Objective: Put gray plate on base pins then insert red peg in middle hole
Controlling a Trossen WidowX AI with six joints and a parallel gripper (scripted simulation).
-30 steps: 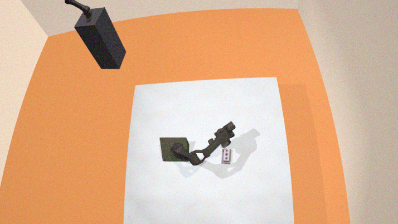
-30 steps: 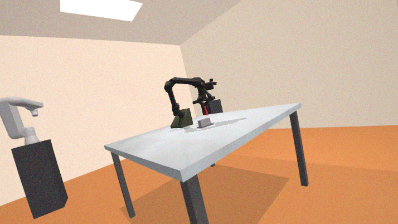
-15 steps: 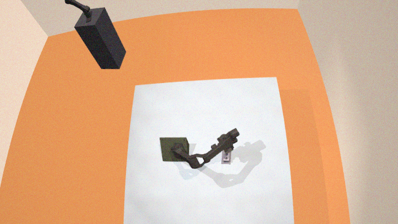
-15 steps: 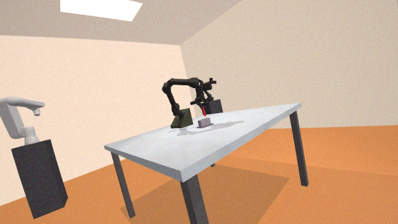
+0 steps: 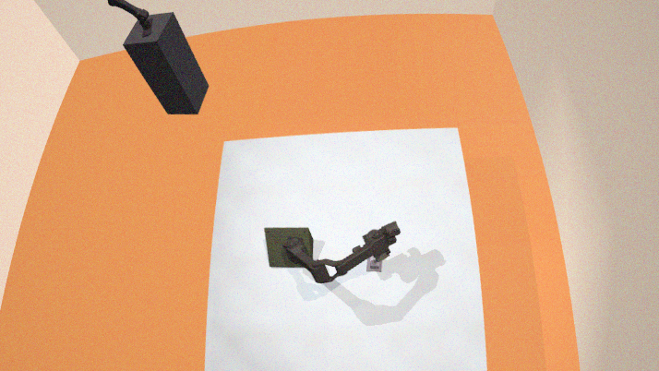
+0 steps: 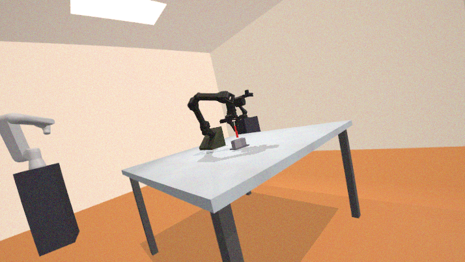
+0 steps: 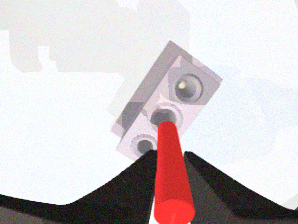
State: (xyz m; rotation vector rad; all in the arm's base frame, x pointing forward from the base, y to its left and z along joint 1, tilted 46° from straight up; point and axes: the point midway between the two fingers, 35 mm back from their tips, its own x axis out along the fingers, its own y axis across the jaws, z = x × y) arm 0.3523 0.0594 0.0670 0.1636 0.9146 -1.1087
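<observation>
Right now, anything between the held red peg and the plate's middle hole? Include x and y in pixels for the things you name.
Nothing visible. The gripper (image 6: 235, 123) (image 7: 169, 159) holds the red peg (image 6: 236, 131) (image 7: 172, 175) above the gray plate (image 7: 196, 70). In the wrist view the peg's tip overlaps the middle hole's edge; exact alignment can't be told.

Air lies open between the red peg (image 6: 236, 131) (image 7: 172, 172) and the gray plate (image 6: 238, 142) (image 7: 199, 106), with nothing blocking.

1. A pale table (image 5: 277, 175) (image 6: 179, 176) (image 7: 250, 125) spreads below the jaws.
2. In the exterior view, a white arm (image 6: 14, 138) tops a dark pedestal (image 6: 45, 208), well left of them.
3. A ceiling light (image 6: 115, 11) glows above and left of them.
</observation>
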